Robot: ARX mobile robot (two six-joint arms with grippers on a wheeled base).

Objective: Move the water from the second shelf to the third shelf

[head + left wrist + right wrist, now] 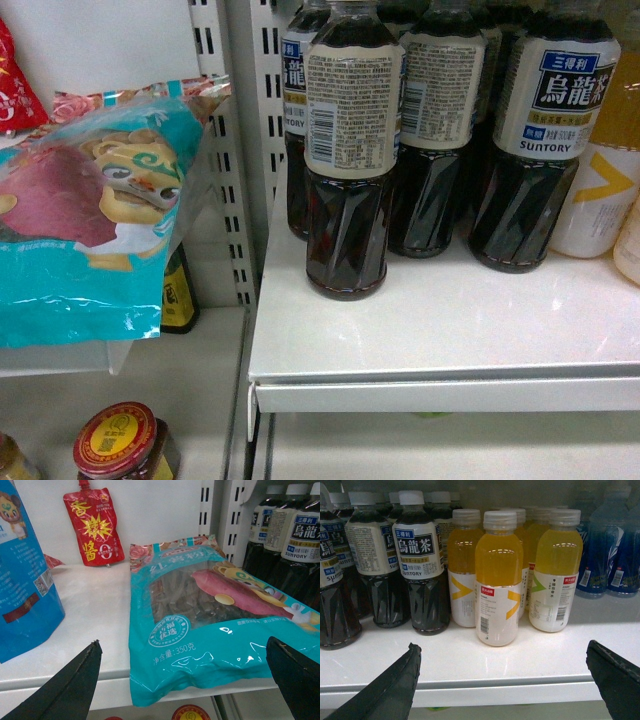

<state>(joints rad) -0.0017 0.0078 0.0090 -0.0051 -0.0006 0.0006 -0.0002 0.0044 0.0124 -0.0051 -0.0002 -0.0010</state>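
My right gripper (502,647) is released. Its two fingers stand wide apart at the shelf edge (470,680) and there is nothing between them. The left gripper (182,645) is also released, with only a teal bag (200,625) lying ahead of it, a red pouch (95,527) further behind and a blue pack (25,580) to its left. The water, I believe, is the group of blue bottles (607,555), which stand far ahead and to the right of the right gripper, at the back of the shelf. Their labels are too blurred for me to be sure. Directly ahead of this gripper stand the yellow bottles (499,580), and to its left the tea bottles (422,580). The pictures do not show me which shelf this is. If it is the second, the water waits to be picked up. If it is the third, the water is already standing where the task wants it. So I cannot name the step with confidence. I can only say that no bottle is held now. In my judgement, any approach to the blue bottles calls for the right gripper to shift right, so that it passes the yellow bottles without knocking them.
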